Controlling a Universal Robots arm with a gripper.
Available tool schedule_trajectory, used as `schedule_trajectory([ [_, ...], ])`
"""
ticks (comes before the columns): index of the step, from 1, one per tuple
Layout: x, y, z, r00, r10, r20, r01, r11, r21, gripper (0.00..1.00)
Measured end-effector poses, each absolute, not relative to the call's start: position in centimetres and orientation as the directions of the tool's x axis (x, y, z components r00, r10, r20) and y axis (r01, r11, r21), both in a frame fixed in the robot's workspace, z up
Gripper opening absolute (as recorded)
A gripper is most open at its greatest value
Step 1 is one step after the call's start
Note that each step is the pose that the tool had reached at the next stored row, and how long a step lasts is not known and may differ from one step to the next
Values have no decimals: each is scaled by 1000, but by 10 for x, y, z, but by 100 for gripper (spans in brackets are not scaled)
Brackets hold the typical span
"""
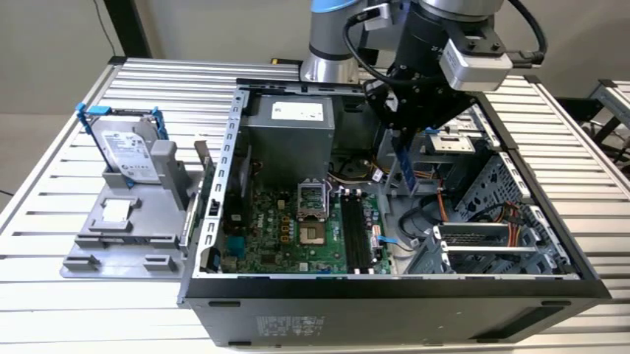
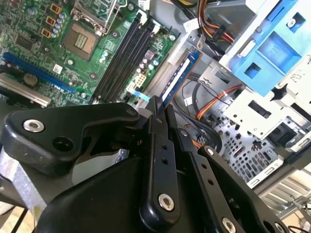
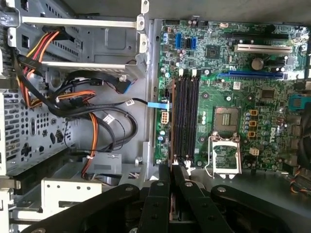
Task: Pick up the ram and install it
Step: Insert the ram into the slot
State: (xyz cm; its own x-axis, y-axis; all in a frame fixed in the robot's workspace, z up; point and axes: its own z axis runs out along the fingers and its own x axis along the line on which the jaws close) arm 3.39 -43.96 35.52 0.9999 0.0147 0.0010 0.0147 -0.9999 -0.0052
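Now gripper point(image 2: 163, 105) holds ram point(image 2: 179, 77) over mobo point(image 1: 295, 237) in case point(image 1: 394, 289).

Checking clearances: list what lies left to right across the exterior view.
Grey hard drive in blue bracket, silver CPU socket, long black memory slots, thin dark-blue ram stick, grey metal drive cage.

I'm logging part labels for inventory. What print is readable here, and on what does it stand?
None can be read.
Power supply label: too small.
Hard drive label: blurred.
Case front sticker: too small.
Sticker on the ram: too small.
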Motion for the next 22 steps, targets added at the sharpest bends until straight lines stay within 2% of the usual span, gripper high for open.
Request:
schedule_trajectory([
  [22,35,-438,315,1000,-7,1,-7,-1000,-5,0],
])
